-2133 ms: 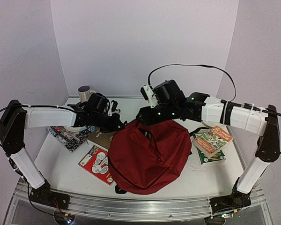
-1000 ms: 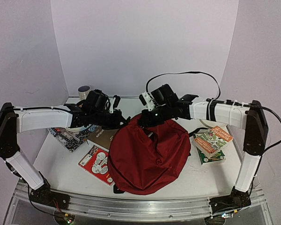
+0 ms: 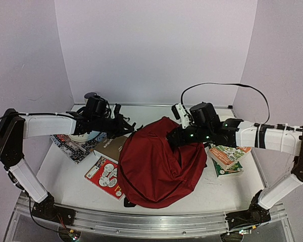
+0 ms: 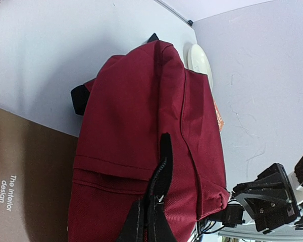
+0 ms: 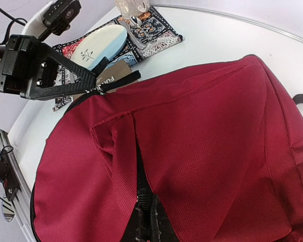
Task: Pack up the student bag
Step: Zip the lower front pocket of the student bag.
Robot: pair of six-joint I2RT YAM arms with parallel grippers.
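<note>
The student bag, dark red fabric, lies in the middle of the table with its far end pulled up into a peak. My left gripper is at the bag's upper left edge. In the left wrist view the gripper is shut on the black zip strip of the bag. My right gripper is on the bag's upper right side. In the right wrist view the gripper is shut on the black zip running between two red folds of the bag.
A brown book, a red-and-white book and a patterned placemat lie left of the bag. A mug and a pale dish stand at the back left. A stack of books lies at the right.
My right gripper has moved right and toward the near side along the bag's top. The left gripper has drawn slightly left. The bag's far end now stands up in a peak.
</note>
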